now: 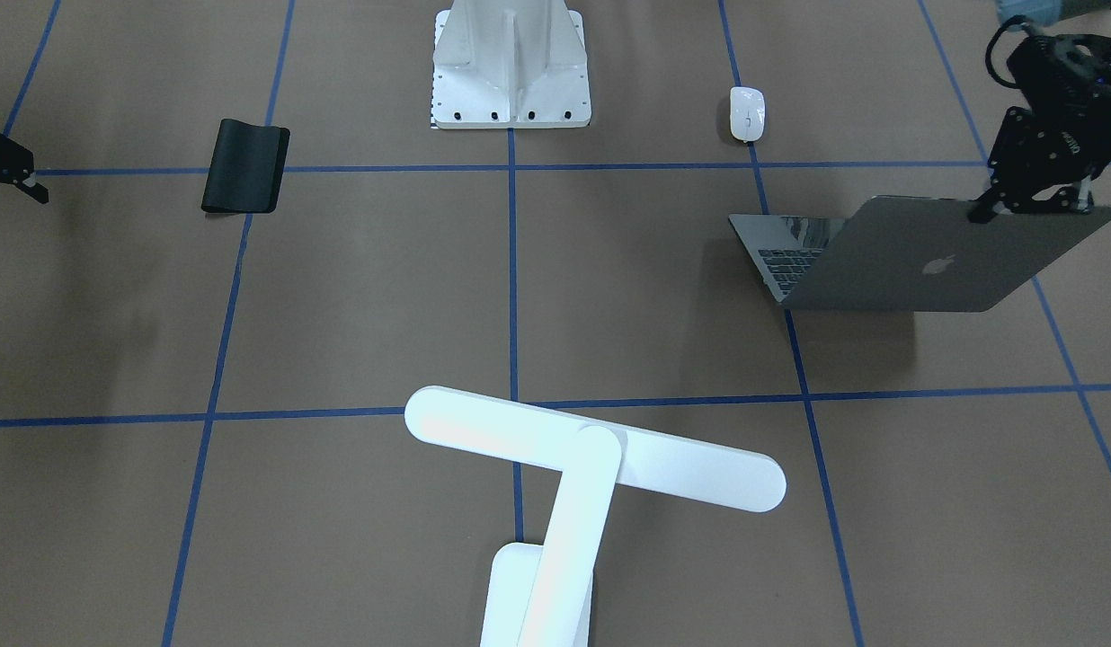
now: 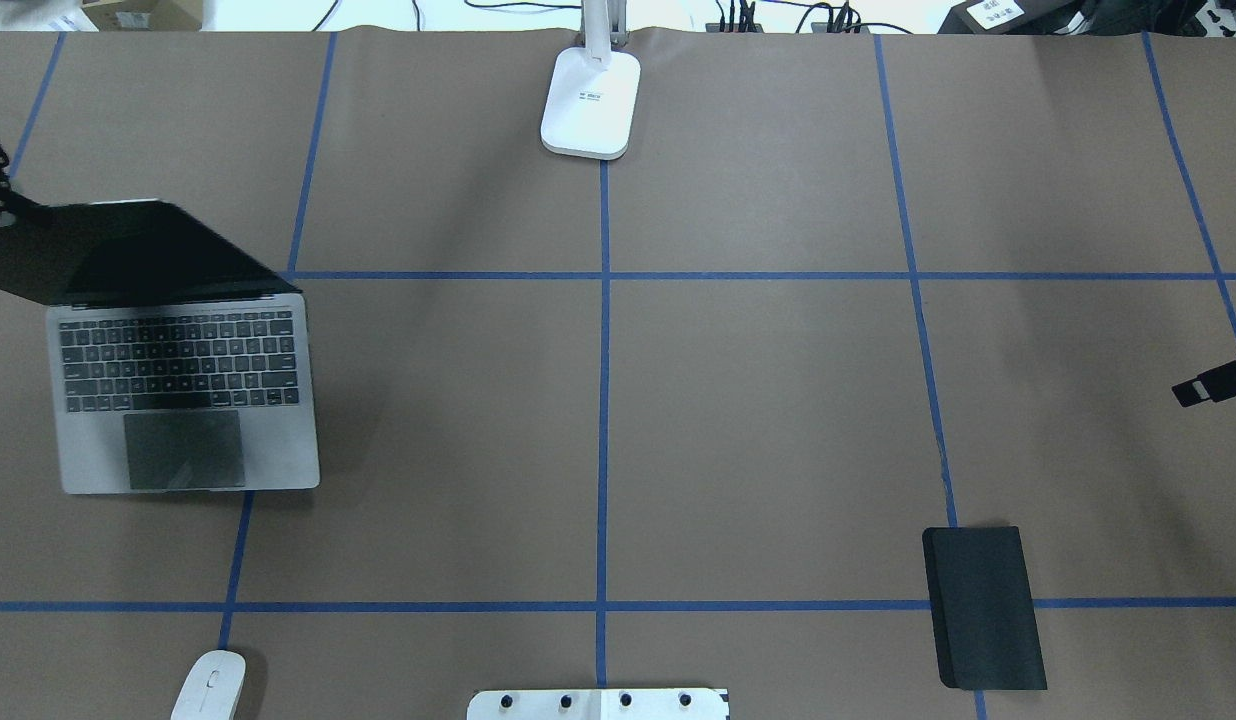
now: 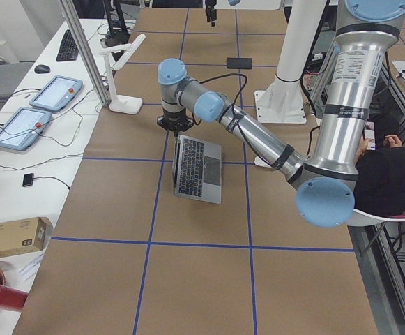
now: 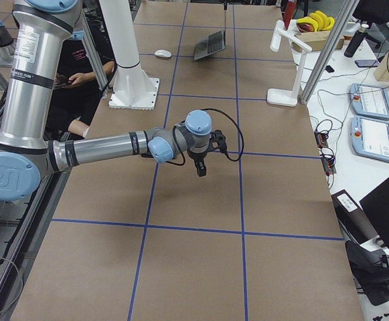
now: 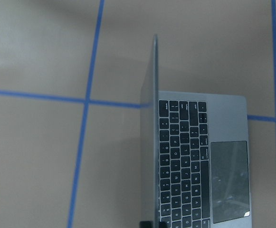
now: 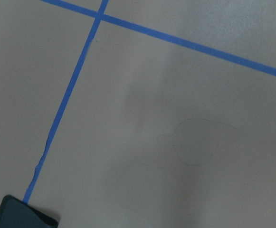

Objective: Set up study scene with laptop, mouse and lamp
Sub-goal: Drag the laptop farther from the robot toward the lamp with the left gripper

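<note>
1. Grippers: left gripper (image 1: 1030, 207) is clamped on the top edge of the laptop (image 2: 183, 400) lid. The right gripper (image 4: 200, 167) hangs over bare table (image 2: 758, 420) on the right, and its finger state cannot be told.
2. Laptop: open, with the base in the air over the table's left part and the keyboard facing the robot.
3. Mouse (image 2: 210, 685): at the robot-side edge, between the laptop and the white pedestal (image 1: 511, 67), touching neither.
4. Lamp (image 1: 591, 449): far edge, centre.
5. Black mat (image 2: 983, 605): right side, lying flat.
</note>
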`<state>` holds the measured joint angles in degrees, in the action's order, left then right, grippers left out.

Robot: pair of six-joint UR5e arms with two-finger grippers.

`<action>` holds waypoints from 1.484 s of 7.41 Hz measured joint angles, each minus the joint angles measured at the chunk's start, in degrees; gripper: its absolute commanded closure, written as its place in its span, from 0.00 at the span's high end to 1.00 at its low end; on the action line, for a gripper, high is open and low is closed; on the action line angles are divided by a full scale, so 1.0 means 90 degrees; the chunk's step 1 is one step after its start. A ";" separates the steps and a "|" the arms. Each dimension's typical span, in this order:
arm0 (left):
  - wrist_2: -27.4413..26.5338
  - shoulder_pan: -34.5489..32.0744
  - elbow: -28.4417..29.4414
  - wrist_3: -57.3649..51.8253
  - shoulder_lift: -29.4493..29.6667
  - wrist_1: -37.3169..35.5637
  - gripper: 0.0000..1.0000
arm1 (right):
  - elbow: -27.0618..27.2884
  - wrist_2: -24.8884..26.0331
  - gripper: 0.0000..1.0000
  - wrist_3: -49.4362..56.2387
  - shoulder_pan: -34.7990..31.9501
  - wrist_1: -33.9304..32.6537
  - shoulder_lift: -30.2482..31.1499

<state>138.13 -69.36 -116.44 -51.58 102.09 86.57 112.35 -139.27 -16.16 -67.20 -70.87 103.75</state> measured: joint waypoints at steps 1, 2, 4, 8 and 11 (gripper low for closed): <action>-0.0157 0.0279 0.0021 0.0349 0.0422 -0.0002 0.12 | 0.0002 -0.0062 1.00 -0.0016 -0.0001 0.0002 0.0051; -0.0284 0.0517 0.0028 0.0649 0.0794 -0.0042 0.12 | 0.0008 -0.0117 1.00 -0.0027 -0.0003 0.0005 0.0093; -0.0658 0.0853 0.0191 0.1028 0.1499 -0.0264 0.12 | 0.0099 -0.0248 1.00 -0.0057 -0.0014 0.0006 0.0165; -0.1570 0.1360 0.1042 0.1594 0.2735 -0.0351 0.12 | 0.0331 -0.0309 1.00 -0.0347 0.0011 0.0003 0.0249; -0.2003 0.1762 0.1325 0.2054 0.3203 -0.0345 0.11 | 0.0373 -0.0313 1.00 -0.0390 0.0014 0.0003 0.0250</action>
<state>120.10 -53.51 -104.51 -33.10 130.91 83.46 115.71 -142.09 -19.67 -67.07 -70.84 106.00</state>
